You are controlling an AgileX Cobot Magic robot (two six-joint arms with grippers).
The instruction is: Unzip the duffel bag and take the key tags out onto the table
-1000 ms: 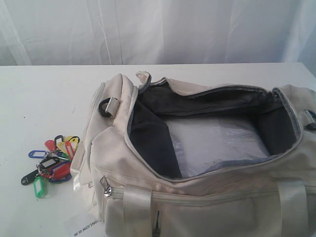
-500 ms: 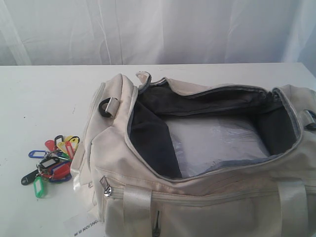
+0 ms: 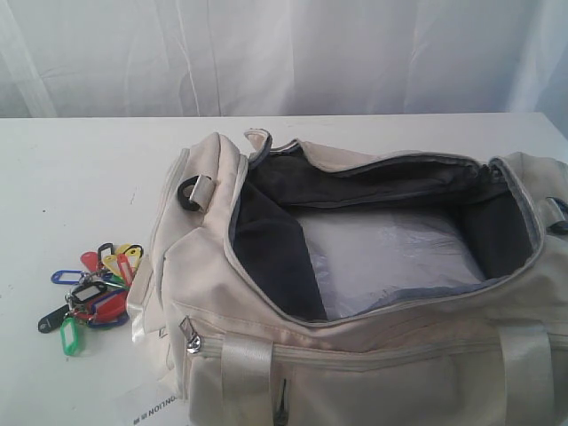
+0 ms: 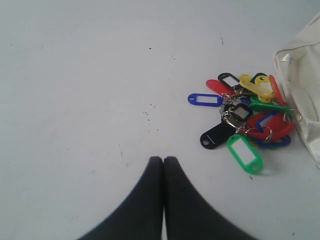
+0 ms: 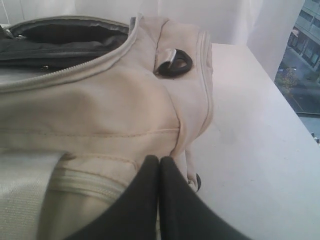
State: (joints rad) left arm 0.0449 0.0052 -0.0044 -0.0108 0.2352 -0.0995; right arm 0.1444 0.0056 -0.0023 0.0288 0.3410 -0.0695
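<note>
The job looks about done, so the step in hand is likely just getting clear. The left hand (image 4: 163, 159), tips pressed together and holding nothing, hovers over bare worktop (image 3: 80, 177) near the tags (image 4: 242, 120) and should lift away rather than sweep across them. The right hand (image 5: 159, 159), also closed and empty, sits close against the bag (image 3: 204, 257) and should back off without snagging fabric. The tags are a loose heap of red, blue, green, yellow and black on metal rings, lying on the worktop just beside the bag's left end. The bag gapes unzipped, showing dark lining.
</note>
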